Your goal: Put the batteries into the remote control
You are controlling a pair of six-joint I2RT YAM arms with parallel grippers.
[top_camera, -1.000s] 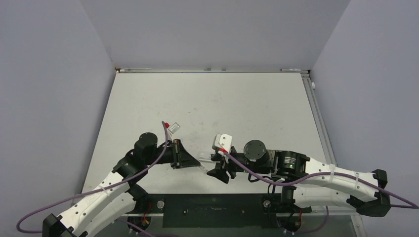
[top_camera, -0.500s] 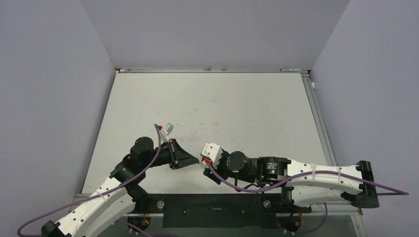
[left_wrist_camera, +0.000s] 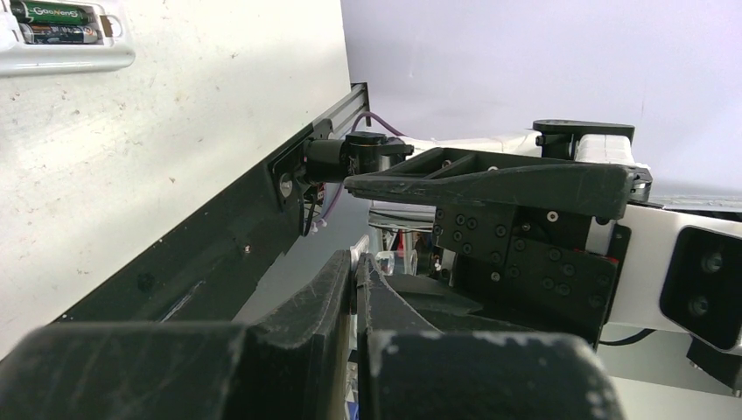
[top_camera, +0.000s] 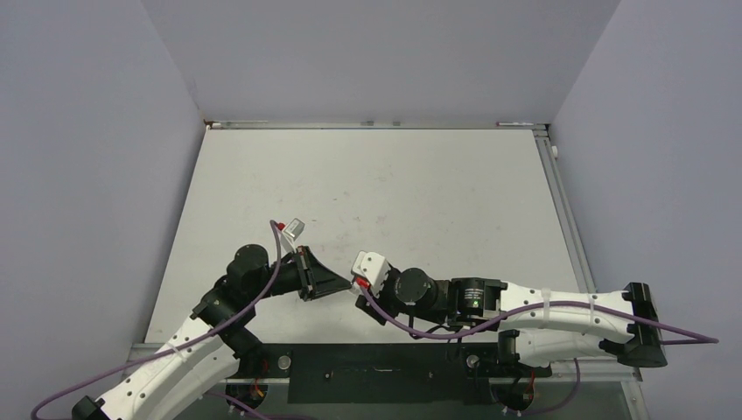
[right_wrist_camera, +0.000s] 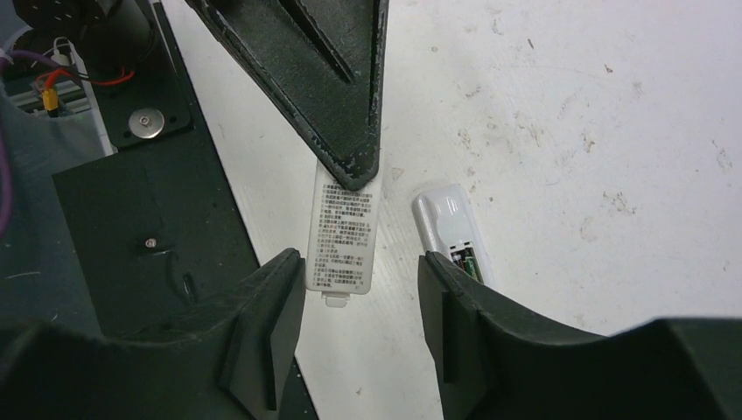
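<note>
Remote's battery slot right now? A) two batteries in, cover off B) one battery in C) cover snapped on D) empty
A: the left wrist view shows two batteries seated in the open slot of the remote control, while the cover is pinched at the tips of the shut left tool.

Soft, even light falls from above the tabletop [top_camera: 376,175], which reads bright off-white without glare; shadows under the arms are faint. In the left wrist view the left pincer [left_wrist_camera: 357,262] is a dark, blurred foreground mass. The right pincer [right_wrist_camera: 363,271] looks slightly soft, while the tabletop's specks beyond it are crisp.
</note>
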